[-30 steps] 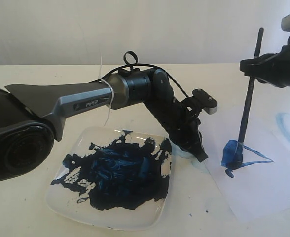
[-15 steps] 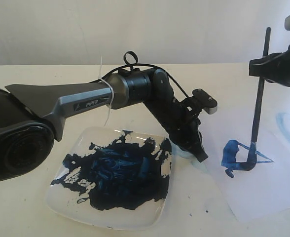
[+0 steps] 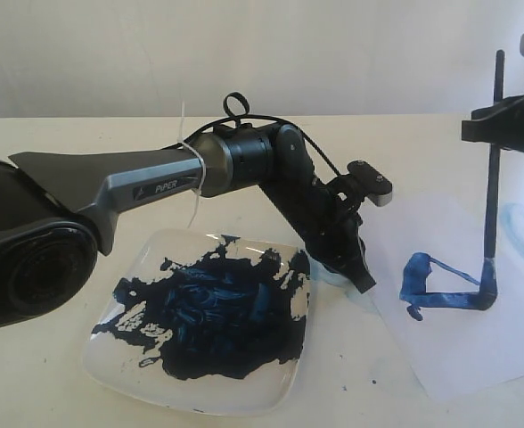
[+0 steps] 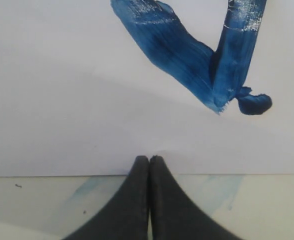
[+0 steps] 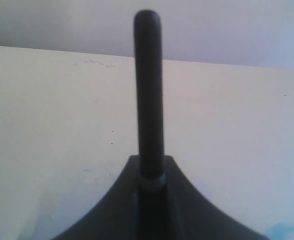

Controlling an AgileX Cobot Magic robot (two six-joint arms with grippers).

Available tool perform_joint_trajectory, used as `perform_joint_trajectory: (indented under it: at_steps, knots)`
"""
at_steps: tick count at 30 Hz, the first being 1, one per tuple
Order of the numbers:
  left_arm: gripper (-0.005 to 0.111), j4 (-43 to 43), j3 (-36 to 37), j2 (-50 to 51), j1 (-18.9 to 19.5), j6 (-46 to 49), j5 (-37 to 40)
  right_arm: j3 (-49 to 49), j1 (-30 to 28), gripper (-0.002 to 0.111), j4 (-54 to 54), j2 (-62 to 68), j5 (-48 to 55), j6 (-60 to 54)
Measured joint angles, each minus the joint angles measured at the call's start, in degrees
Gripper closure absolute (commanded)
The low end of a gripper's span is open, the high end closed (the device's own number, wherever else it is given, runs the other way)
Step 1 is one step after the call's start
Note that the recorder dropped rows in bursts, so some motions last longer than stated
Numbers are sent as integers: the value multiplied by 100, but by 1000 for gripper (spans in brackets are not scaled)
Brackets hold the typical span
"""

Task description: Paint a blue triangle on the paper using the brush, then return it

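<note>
Exterior: your right gripper (image 3: 503, 129) clamps the brush (image 3: 492, 214) upright, tip on the paper (image 3: 476, 357) at the right-hand corner of the blue triangle (image 3: 449, 300). Press lightly and sweep short to meet the upper line. Left wrist: left gripper (image 4: 149, 167) pinched shut, empty, at the paper's edge. Right wrist: handle gripped squarely.

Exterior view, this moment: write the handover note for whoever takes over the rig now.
Left gripper: fingers shut, empty, tips at the edge of the paper, beside the paint plate.
Right gripper: shut on the brush, which is upright with its tip on the paper at the right corner of the blue triangle.
Done: the left and bottom sides are thick; the top side is only a thin line.
To do: probably thicken the top side, then lift and return the brush.
</note>
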Motion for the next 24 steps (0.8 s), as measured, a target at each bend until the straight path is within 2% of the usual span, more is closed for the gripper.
perform_joint_trajectory:
  at_steps: [14, 24]
  knots:
    - [107, 0, 0, 0, 0, 0, 11, 0, 0, 108, 227, -214, 202, -370]
    - [107, 0, 0, 0, 0, 0, 11, 0, 0, 108, 1363, -267, -896, -1116]
